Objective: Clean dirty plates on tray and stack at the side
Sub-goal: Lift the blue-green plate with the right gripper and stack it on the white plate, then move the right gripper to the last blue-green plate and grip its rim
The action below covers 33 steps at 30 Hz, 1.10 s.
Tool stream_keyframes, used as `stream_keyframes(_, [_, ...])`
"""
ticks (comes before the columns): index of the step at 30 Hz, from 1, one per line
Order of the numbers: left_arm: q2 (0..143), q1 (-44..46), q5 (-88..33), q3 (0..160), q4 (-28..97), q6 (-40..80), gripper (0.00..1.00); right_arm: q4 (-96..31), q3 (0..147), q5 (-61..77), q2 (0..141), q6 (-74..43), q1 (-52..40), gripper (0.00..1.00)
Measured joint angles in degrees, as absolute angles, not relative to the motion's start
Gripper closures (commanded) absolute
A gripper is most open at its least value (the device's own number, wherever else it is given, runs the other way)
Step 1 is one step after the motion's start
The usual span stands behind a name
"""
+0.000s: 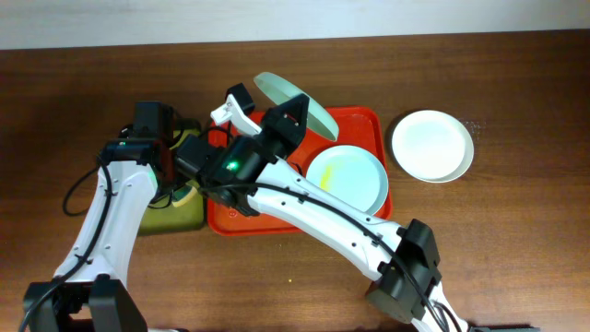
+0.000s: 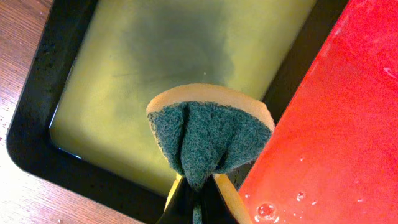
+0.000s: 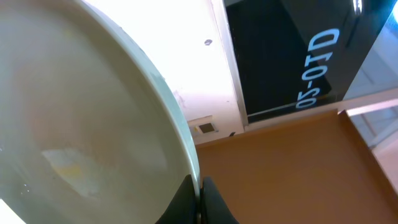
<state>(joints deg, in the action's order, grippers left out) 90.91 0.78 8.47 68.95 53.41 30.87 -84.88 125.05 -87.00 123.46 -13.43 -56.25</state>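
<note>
the right gripper [image 3: 200, 188] is closed almost fully, its two dark fingers pinching the thin rim of the mint green plate [image 3: 81, 124]. the plate is held up off the red tray [image 1: 367, 124], tipped on edge above the tray's far rim. its smooth glossy face carries a faint yellowish smear. the left gripper [image 2: 198, 196] is squeezed tight on a sponge [image 2: 208, 134], folded so the coarse green scouring side bulges out and the yellow foam wraps the back. the sponge hangs over the olive-green tray [image 2: 37, 124], a black-rimmed rectangle holding a murky film of liquid, just beside the red tray's wet edge. whether the sponge touches the liquid cannot be told.

in the overhead view the right arm crosses the red tray's left half and hides that part. the blue-white plate [image 1: 348, 177], round and shallow with a yellow smear, lies flat in the tray's right half. the white plate [image 1: 431, 145] sits on the wooden table [image 1: 516, 231], near the tray's right rim.
</note>
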Motion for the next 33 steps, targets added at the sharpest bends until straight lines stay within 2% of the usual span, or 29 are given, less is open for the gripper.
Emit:
stream_keyframes(3, [90.91,0.78,8.49,68.95,53.36,30.87,1.00,-82.00,125.08,-77.84,123.46,-13.30,-52.25,0.96])
stream_keyframes(5, [90.91,0.78,8.49,68.95,53.34,30.87,1.00,-80.68,125.10,-62.11,123.48,-12.60,-45.82,0.96])
stream_keyframes(10, [90.91,0.78,8.45,68.95,53.36,30.87,1.00,-80.64,125.12,-7.62,123.48,-1.23,-18.46,0.96])
stream_keyframes(13, [90.89,0.78,8.36,68.95,53.36,30.87,1.00,-82.04,125.14,9.56,123.48,0.23,-3.31,0.96])
stream_keyframes(20, [90.89,0.78,8.34,68.95,53.17,30.87,1.00,-80.60,119.15,16.69,123.46,0.49,21.52,0.96])
stream_keyframes(23, [90.89,0.78,8.34,68.95,52.75,30.87,1.00,-75.92,112.16,16.93,123.13,0.49,26.02,0.96])
stream_keyframes(24, [90.89,0.78,8.34,68.95,52.66,30.87,1.00,-73.95,109.43,17.04,123.15,0.47,26.24,0.87])
stream_keyframes(25, [90.89,0.78,8.34,68.95,52.42,30.87,1.00,-72.51,106.52,17.06,123.22,0.49,26.13,0.66])
stream_keyframes(26, [90.89,0.78,8.34,68.95,52.25,30.87,1.00,-71.00,104.33,17.37,123.28,0.67,25.80,0.38])
stream_keyframes(27, [90.89,0.78,8.34,68.95,52.27,30.87,1.00,-69.80,103.00,17.61,123.26,0.51,25.41,0.29])
stream_keyframes(28, [90.89,0.78,8.32,68.95,52.29,30.87,1.00,-69.47,102.39,17.72,123.28,0.56,24.97,0.25])
stream_keyframes(33, [90.89,0.78,8.32,68.95,52.31,30.87,1.00,-77.87,108.42,20.75,123.13,-1.74,23.14,0.23])
